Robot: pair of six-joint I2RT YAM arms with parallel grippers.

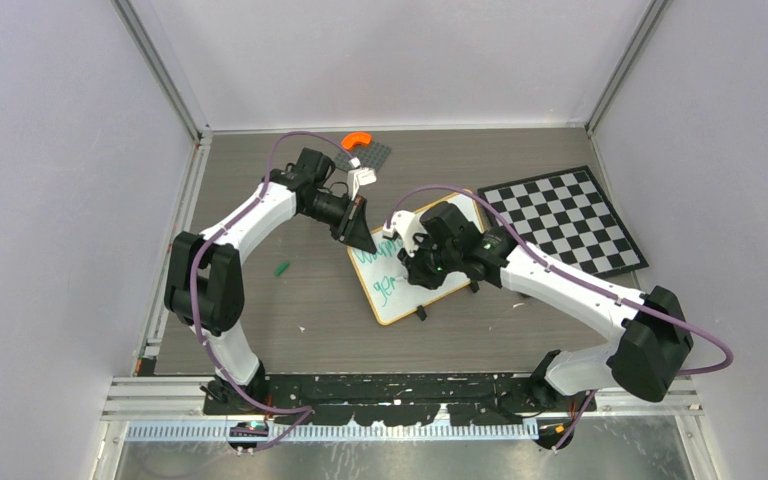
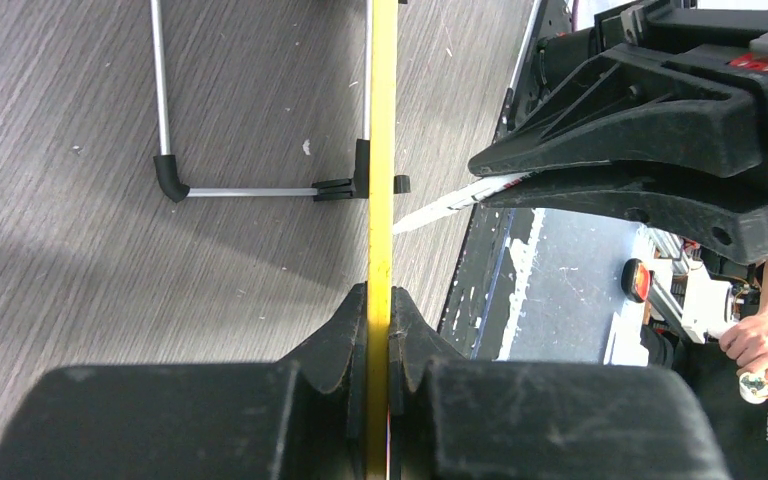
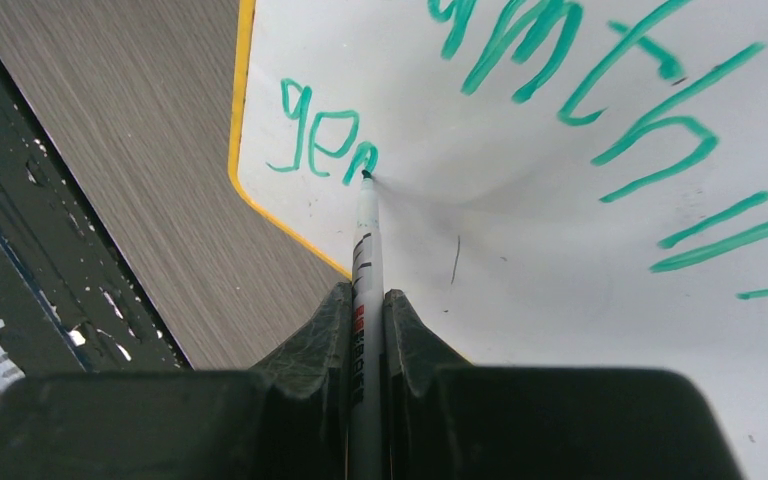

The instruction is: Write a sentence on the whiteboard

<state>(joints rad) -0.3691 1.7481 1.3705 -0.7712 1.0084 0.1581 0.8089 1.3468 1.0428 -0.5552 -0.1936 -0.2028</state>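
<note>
Green marker (image 3: 366,235) tight in right gripper (image 3: 366,300); tip on whiteboard (image 3: 530,270)

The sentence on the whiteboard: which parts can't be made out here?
Top external: the right gripper covers much of the whiteboard; the sentence is too small to read.
Right wrist: upper line cut off by the picture edges.
Left wrist: board seen edge-on, face hidden.

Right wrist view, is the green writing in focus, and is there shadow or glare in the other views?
Right wrist: green lettering sharp; soft grey shadow spreads from the marker tip over the whiteboard. Left wrist: soft shadows on the table. Top external: even light, no glare.
</note>
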